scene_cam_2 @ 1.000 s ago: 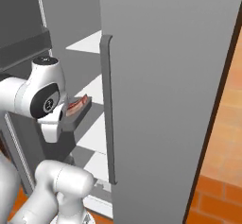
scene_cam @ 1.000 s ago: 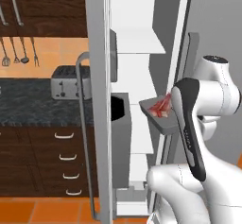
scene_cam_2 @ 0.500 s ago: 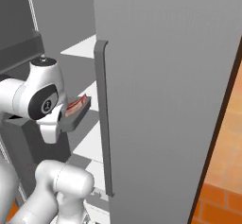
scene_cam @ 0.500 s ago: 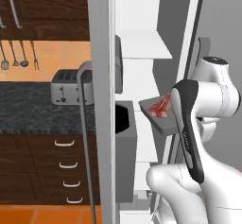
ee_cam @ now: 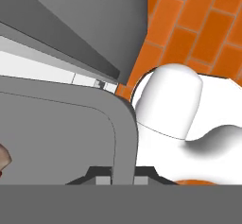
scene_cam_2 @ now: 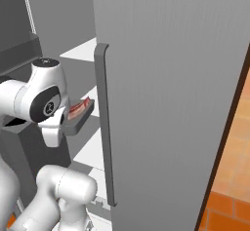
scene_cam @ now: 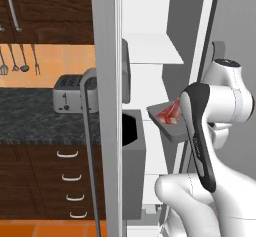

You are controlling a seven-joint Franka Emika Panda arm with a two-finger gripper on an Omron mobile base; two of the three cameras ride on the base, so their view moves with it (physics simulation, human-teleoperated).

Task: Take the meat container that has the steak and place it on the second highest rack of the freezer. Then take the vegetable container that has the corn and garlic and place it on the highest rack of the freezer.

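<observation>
Claw [ee_cam: 116, 173] clamped on meat container [scene_cam: 172, 128] rim; steak [scene_cam: 169, 113] inside, before open freezer [scene_cam: 165, 56]

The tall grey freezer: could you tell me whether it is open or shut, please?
Open: the tall grey freezer door stands swung aside, exposing flat white shelves.

Arm: 1 white Franka, dark joints, rising from the base, folded at the elbow, forearm angled down and forward toward the open freezer compartment. Gripper [ee_cam: 116, 176]: 2 dark fingers closed on the rim of the grey meat container [scene_cam: 172, 129], carried roughly level.
</observation>
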